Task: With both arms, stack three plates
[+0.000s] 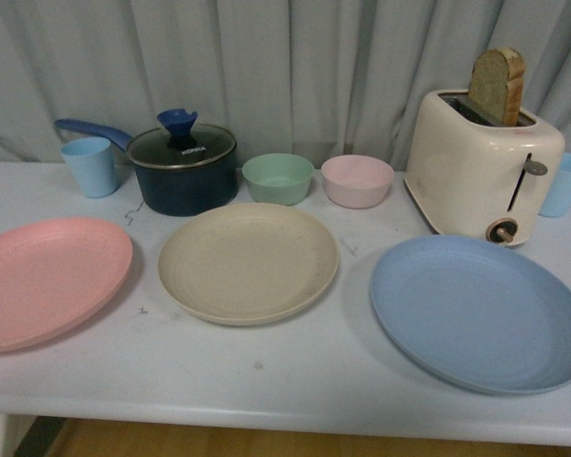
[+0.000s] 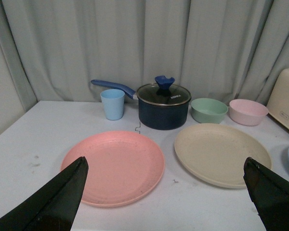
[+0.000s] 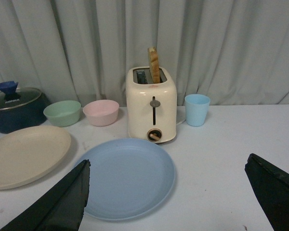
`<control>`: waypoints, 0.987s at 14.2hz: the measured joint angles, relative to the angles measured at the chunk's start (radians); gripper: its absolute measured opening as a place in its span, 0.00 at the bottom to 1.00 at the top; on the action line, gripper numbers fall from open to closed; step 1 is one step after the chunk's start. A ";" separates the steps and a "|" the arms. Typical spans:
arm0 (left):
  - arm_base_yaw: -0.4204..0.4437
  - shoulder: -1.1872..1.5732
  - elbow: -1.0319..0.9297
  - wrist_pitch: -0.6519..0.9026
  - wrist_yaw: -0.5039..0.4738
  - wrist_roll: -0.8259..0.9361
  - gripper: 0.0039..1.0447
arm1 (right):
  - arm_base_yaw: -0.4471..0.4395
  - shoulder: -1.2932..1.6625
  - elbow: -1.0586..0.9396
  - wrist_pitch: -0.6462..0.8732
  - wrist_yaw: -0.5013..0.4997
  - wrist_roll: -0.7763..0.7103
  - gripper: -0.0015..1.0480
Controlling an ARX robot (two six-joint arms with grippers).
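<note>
Pink plate (image 1: 48,281), beige plate (image 1: 247,262) and blue plate (image 1: 481,309) lie apart in a row on the white surface (image 1: 266,371), with the left pincer (image 2: 164,160) and right pincer (image 3: 168,161) both released wide and empty, so each should likely grip an outer plate's near rim and keep it level.

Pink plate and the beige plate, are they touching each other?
Apart. The front view shows a strip of bare table between the pink plate and the beige plate.
</note>
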 joint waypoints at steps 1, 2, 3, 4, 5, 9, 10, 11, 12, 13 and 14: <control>0.000 0.000 0.000 0.000 0.000 0.000 0.94 | 0.000 0.000 0.000 0.000 0.000 0.000 0.94; 0.000 0.000 0.000 0.000 0.000 0.000 0.94 | 0.000 0.000 0.000 0.000 0.000 0.000 0.94; 0.000 0.000 0.000 0.000 0.000 0.000 0.94 | 0.000 0.000 0.000 0.000 0.000 0.000 0.94; 0.000 0.000 0.000 0.000 0.000 0.000 0.94 | 0.000 0.000 0.000 0.000 0.000 0.000 0.94; 0.000 0.000 0.000 0.000 0.000 0.000 0.94 | 0.000 0.000 0.000 0.000 0.000 0.000 0.94; 0.000 0.000 0.000 0.000 0.000 0.000 0.94 | 0.000 0.000 0.000 0.000 0.000 0.000 0.94; 0.000 0.000 0.000 0.000 0.000 0.000 0.94 | 0.000 0.000 0.000 0.000 0.000 0.000 0.94; 0.000 0.000 0.000 0.000 0.000 0.000 0.94 | 0.000 0.000 0.000 0.000 0.000 0.000 0.94; 0.000 0.000 0.000 0.000 0.000 0.000 0.94 | 0.000 0.000 0.000 0.000 0.000 0.000 0.94; 0.000 0.000 0.000 0.000 0.000 0.000 0.94 | 0.000 0.000 0.000 0.000 0.000 0.000 0.94; 0.000 0.000 0.000 0.000 0.000 0.000 0.94 | 0.000 0.000 0.000 0.000 0.000 0.000 0.94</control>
